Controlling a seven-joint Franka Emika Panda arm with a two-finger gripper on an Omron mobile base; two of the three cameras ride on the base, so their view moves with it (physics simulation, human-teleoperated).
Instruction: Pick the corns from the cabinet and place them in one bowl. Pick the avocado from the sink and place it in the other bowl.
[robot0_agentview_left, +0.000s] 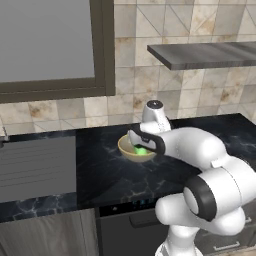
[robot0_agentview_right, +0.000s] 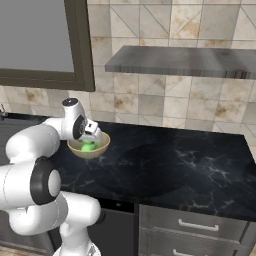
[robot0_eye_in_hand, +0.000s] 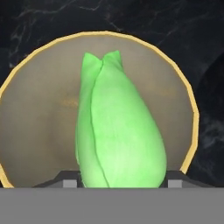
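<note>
My gripper (robot0_eye_in_hand: 118, 181) is shut on a bright green corn (robot0_eye_in_hand: 118, 131), which fills the space between the two fingertips. It hangs right over the pale yellow-tan bowl (robot0_eye_in_hand: 39, 109), low inside the rim. In the left base view the corn (robot0_agentview_left: 141, 150) shows in the bowl (robot0_agentview_left: 125, 150) under the gripper (robot0_agentview_left: 141, 148). The right base view shows the same corn (robot0_agentview_right: 89, 146), bowl (robot0_agentview_right: 103, 146) and gripper (robot0_agentview_right: 90, 142). The cabinet shelf (robot0_agentview_left: 205, 55) (robot0_agentview_right: 180, 60) hangs on the wall above and to the right. The sink (robot0_agentview_left: 35, 167) lies at the far left. The avocado and the other bowl are out of view.
The bowl stands on a black marble counter (robot0_agentview_right: 190, 165) that stretches to the right. A dark-framed window (robot0_agentview_left: 50, 45) is on the tiled wall at the left. Grey drawers (robot0_agentview_right: 200, 227) sit under the counter's front edge.
</note>
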